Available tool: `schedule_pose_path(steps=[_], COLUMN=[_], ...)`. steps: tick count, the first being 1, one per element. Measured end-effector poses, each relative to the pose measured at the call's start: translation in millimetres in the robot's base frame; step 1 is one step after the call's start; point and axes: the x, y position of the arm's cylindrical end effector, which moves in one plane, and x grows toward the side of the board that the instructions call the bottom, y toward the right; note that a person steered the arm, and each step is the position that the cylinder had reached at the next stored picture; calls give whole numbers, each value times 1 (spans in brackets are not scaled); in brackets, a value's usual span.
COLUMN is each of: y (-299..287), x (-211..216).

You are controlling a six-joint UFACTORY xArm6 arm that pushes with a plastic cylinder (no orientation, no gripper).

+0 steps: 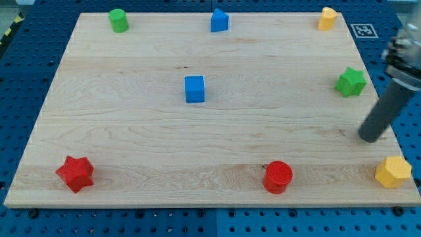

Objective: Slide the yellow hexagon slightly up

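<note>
The yellow hexagon [393, 172] lies at the board's bottom right corner, near the right edge. My tip [371, 139] rests on the board just above and a little left of it, apart from it. The dark rod rises from the tip toward the view's upper right. A green star [350, 81] lies above the tip near the right edge.
A wooden board [131, 145] holds a second yellow block [327, 18] at top right, a blue block [219, 21] at top middle, a green cylinder [118, 20] at top left, a blue cube [195, 89] in the middle, a red star [75, 173] at bottom left and a red cylinder [277, 176] at bottom middle.
</note>
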Motion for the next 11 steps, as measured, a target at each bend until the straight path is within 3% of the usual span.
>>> schedule_pose_path(steps=[3, 4, 5, 11], y=[80, 47, 16, 6], x=[76, 85, 86, 63])
